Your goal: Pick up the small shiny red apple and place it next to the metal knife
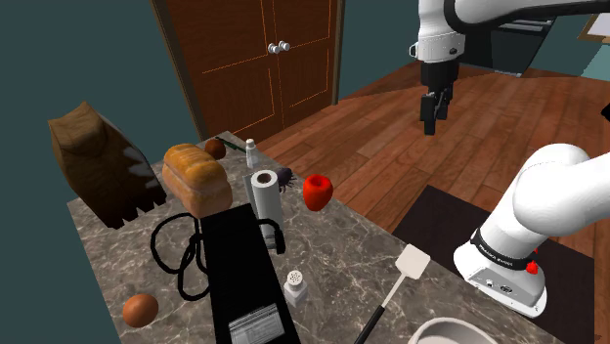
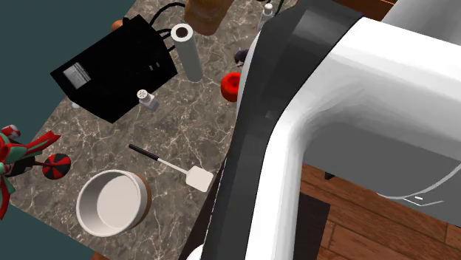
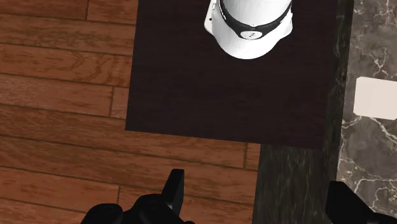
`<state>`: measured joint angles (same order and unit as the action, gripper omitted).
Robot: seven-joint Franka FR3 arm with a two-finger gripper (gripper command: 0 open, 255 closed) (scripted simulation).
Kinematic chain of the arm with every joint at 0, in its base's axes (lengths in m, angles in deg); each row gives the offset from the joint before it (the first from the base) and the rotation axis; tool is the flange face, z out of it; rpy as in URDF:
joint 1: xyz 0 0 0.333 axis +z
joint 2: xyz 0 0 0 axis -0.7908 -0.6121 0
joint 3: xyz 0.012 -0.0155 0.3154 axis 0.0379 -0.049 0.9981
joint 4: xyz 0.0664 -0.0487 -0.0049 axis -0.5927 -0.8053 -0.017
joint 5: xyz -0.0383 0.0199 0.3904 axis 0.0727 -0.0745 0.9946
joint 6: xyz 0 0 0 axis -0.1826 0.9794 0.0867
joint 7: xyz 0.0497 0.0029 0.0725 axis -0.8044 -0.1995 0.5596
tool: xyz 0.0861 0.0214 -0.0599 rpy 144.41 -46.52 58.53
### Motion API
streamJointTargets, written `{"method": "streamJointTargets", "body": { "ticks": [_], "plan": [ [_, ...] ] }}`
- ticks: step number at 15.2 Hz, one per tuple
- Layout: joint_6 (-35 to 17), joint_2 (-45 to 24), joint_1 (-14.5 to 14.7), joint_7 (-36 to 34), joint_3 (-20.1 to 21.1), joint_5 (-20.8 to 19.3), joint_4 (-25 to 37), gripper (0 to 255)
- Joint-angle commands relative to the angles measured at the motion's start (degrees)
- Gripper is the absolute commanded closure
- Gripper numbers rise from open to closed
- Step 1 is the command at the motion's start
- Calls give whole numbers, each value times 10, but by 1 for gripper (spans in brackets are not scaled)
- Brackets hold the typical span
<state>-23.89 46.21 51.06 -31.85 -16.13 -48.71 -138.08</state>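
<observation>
The red apple (image 1: 317,191) sits on the marble counter (image 1: 332,264), just right of a paper towel roll in the shoulder view. In the second exterior view the apple (image 2: 231,85) is partly hidden behind the arm. A thin dark strip (image 1: 234,143) at the counter's far edge may be the knife; I cannot tell for sure. My gripper (image 1: 433,110) hangs high over the wooden floor, well to the right of the apple and off the counter. In the wrist view the gripper (image 3: 261,200) is open, with nothing between its fingers and floor and stand beneath it.
On the counter are a paper towel roll (image 1: 262,191), a bread loaf (image 1: 196,178), a black appliance (image 1: 239,283), a shaker (image 1: 294,284), a white spatula (image 1: 406,274), a small bottle (image 1: 250,151) and a bowl (image 2: 111,203). My white arm base (image 3: 251,25) stands on the dark stand (image 3: 191,83).
</observation>
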Motion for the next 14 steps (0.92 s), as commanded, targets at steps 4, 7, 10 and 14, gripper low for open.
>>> {"method": "streamJointTargets", "body": {
  "ticks": [4, 7, 10, 14],
  "plan": [
    [-49, -41, 13, -10, 8, 31, -7, 0],
    [-98, -86, 26, -16, 16, 61, -8, 0],
    [-144, -135, 40, -20, 25, 91, -3, 0],
    [-203, -205, 59, -20, 36, 130, 14, 0]
  ]
}}
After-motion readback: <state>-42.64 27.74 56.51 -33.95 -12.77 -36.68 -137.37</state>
